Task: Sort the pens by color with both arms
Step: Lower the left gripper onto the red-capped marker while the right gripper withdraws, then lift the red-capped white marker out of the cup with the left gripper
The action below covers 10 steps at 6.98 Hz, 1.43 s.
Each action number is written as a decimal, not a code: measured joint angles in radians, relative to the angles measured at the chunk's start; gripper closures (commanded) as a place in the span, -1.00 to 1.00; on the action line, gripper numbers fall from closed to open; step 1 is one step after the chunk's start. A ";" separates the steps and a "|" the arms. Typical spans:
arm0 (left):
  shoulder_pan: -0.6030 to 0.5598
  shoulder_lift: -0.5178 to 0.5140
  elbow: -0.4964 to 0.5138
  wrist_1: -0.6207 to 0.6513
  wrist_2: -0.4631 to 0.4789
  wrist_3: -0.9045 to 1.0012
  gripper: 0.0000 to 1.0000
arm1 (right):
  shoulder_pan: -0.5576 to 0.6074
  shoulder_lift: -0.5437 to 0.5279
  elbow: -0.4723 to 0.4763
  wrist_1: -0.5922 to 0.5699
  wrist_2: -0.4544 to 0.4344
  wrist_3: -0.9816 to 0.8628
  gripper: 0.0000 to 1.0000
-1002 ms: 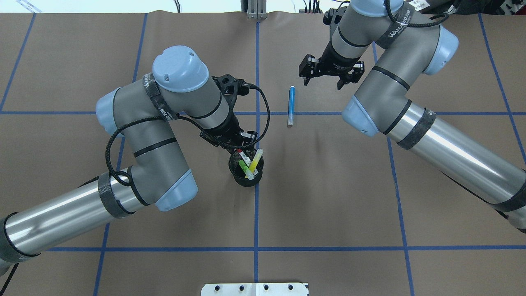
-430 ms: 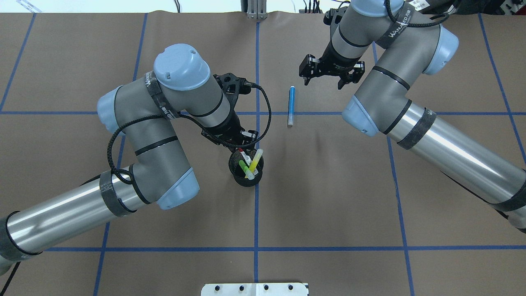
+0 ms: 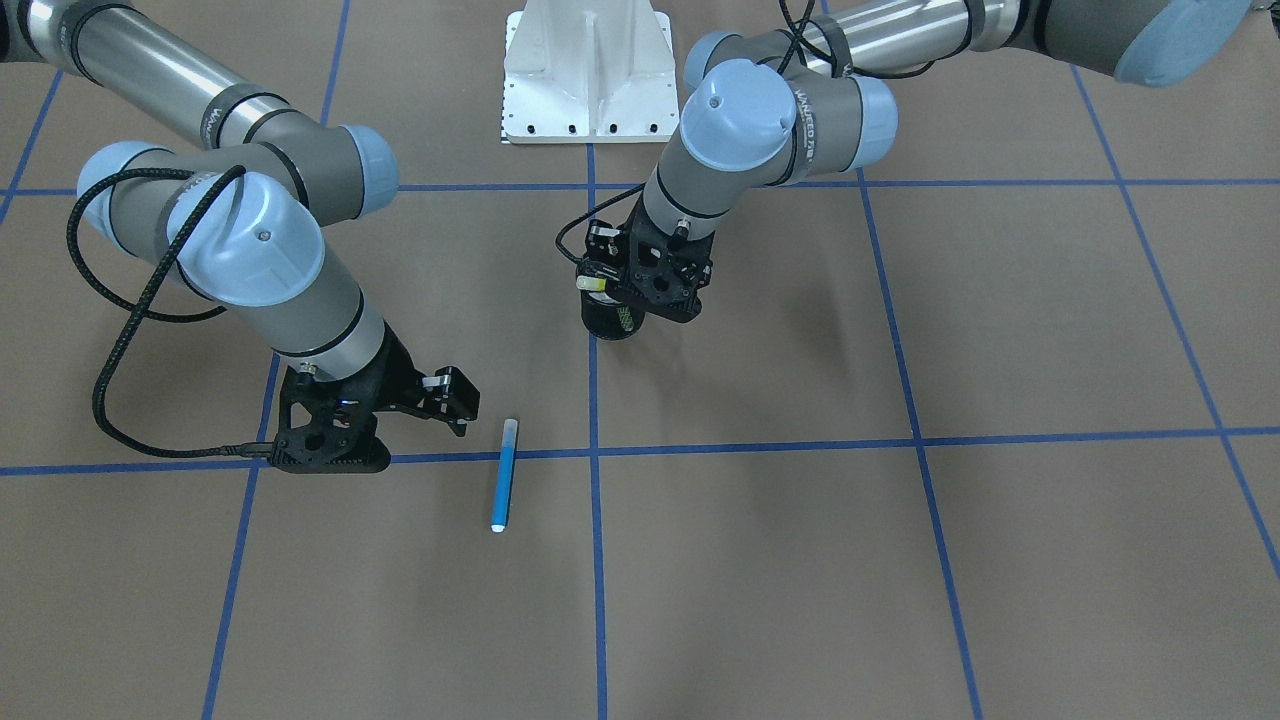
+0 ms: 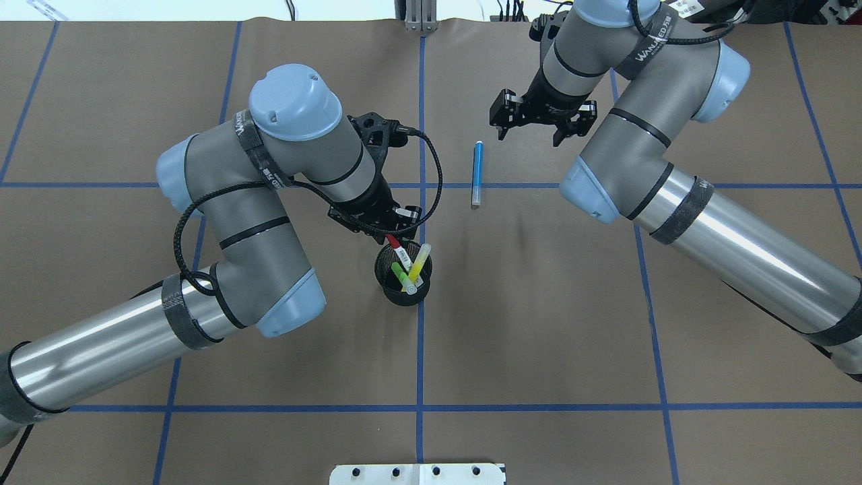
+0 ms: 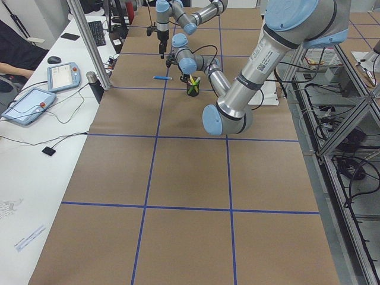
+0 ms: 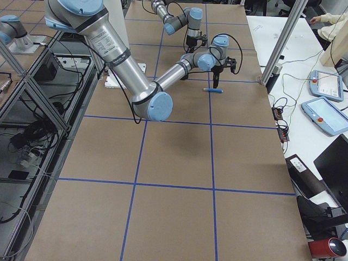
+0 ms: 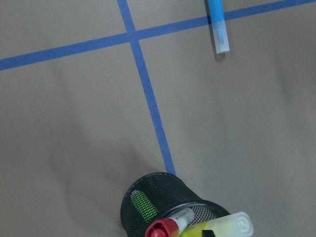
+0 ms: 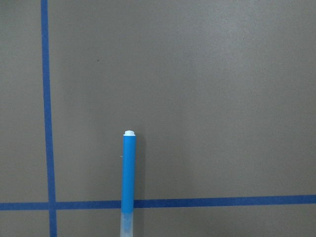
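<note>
The blue pen [image 4: 477,173] lies on the brown table between the arms; it also shows in the front view [image 3: 505,473] and both wrist views [image 7: 217,24] [image 8: 128,182]. The black mesh cup [image 4: 403,277] holds the red pen [image 4: 399,249], green pen [image 4: 399,273] and yellow pen [image 4: 419,261], all leaning. My left gripper [image 4: 389,231] is at the cup's far-left rim and is closing on the red pen's top end. My right gripper [image 4: 530,138] is open and empty, just right of the blue pen's far end.
The white pedestal [image 3: 590,70] stands at the robot's base. Blue tape lines [image 4: 421,350] grid the brown paper. An operators' bench with tablets [image 5: 29,104] runs along the far side of the table.
My left arm has barely moved. The red pen's top end shows more. The right arm and the blue pen have not moved.
</note>
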 measured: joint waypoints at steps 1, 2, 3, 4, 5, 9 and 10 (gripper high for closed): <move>-0.001 -0.001 0.005 -0.002 0.000 -0.017 0.11 | 0.001 0.000 0.000 0.000 0.000 0.000 -0.95; -0.001 -0.002 0.016 -0.010 0.000 -0.025 0.14 | 0.001 0.000 0.000 0.000 0.000 0.000 -0.95; -0.001 -0.003 0.026 -0.020 0.000 -0.028 0.18 | 0.001 0.000 0.000 0.000 0.000 0.000 -0.95; 0.000 -0.004 0.032 -0.025 0.000 -0.028 0.23 | 0.001 0.000 0.000 0.000 0.000 0.001 -0.95; 0.001 -0.005 0.035 -0.028 0.000 -0.029 0.30 | 0.002 0.000 0.000 0.000 0.000 0.001 -0.95; 0.003 -0.009 0.038 -0.033 -0.001 -0.029 0.61 | 0.006 0.000 -0.001 0.000 0.000 0.001 -0.95; 0.003 -0.010 0.036 -0.033 -0.001 -0.029 0.61 | 0.007 0.000 -0.001 0.000 0.000 0.000 -0.95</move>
